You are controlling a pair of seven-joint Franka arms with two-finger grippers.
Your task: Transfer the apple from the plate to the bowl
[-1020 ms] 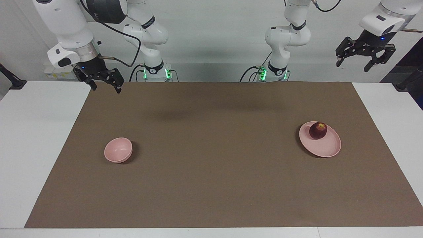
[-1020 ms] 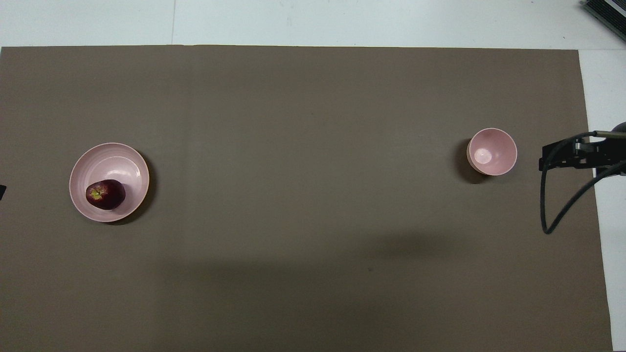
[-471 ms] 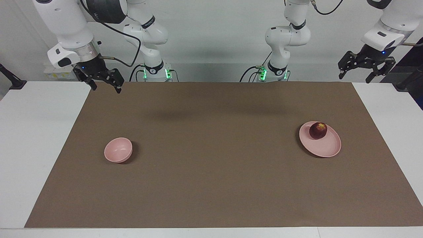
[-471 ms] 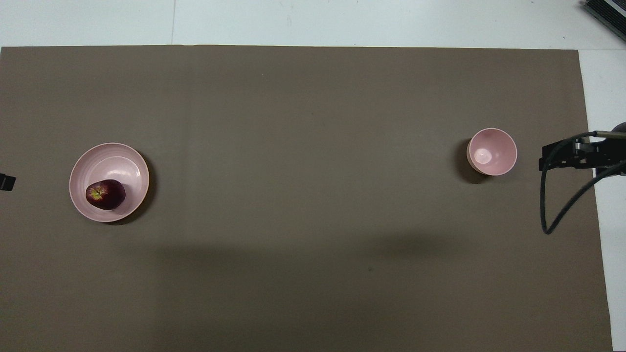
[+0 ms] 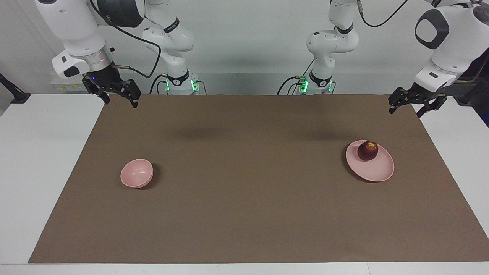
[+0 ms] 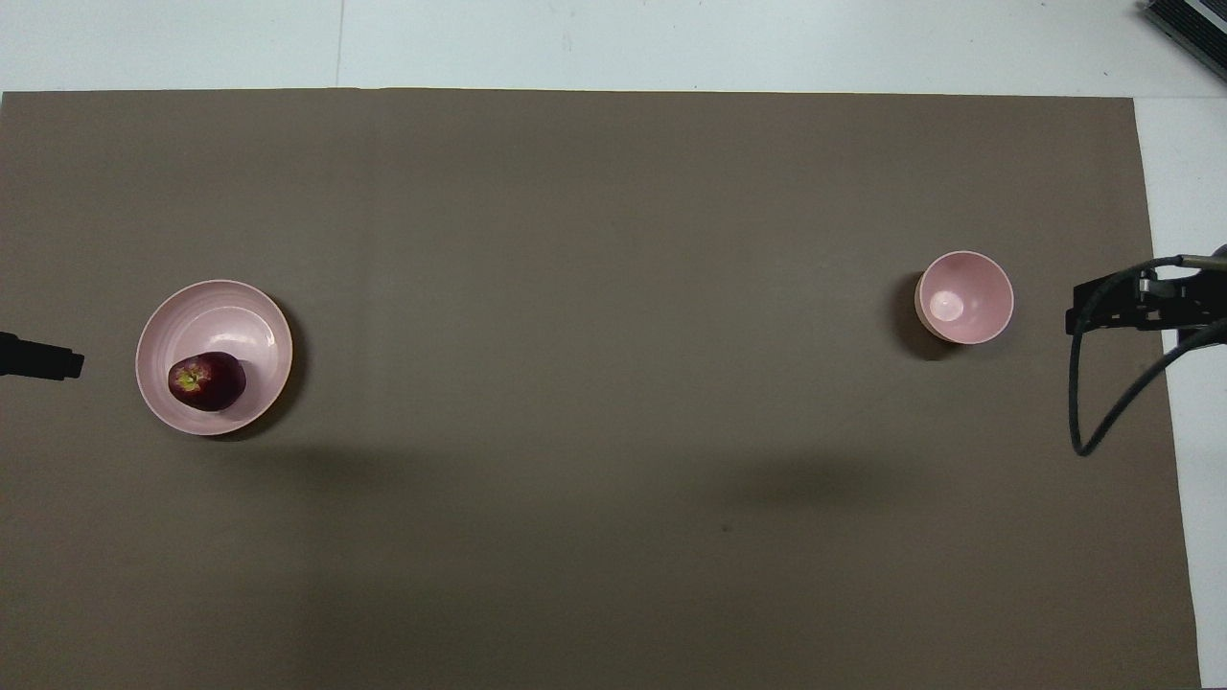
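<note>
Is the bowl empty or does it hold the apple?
Empty: the bowl shows only its bare pink inside, and the apple sits on the plate.

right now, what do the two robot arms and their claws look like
Both are glossy white jointed arms with rounded shells and black bands at the joints, rising from bases lit green. Each ends in a silver wrist ring and a black two-finger claw of open linkage bars: the left claw and the right claw. A small blue light glows above the right claw, and thin black cables loop along both arms.
</note>
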